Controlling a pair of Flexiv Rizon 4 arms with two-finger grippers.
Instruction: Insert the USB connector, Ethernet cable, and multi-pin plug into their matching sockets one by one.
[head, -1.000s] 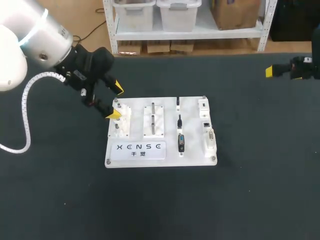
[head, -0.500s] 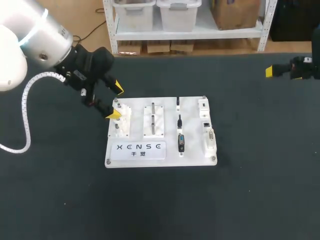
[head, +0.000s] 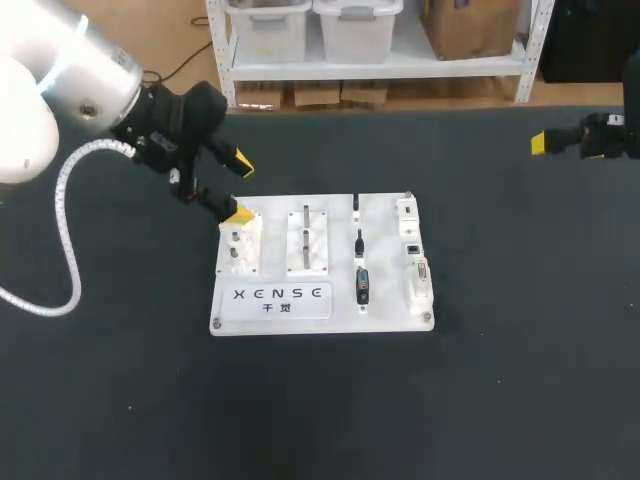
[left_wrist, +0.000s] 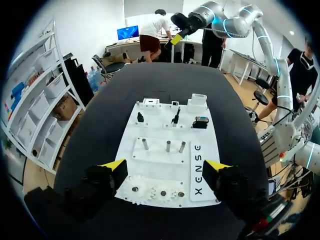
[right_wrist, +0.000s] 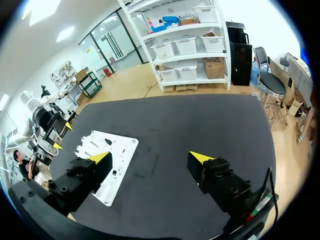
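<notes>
Though the head view crops the right gripper (right_wrist: 150, 156), it and the left gripper (left_wrist: 165, 164) gape empty.

Bright, even overhead light across the matte dark table (head: 520, 380). The white board (head: 390, 312) and left arm (head: 80, 80) read brightest, near washed out. Shadows soft, faint, hugging the board's edges.
</notes>
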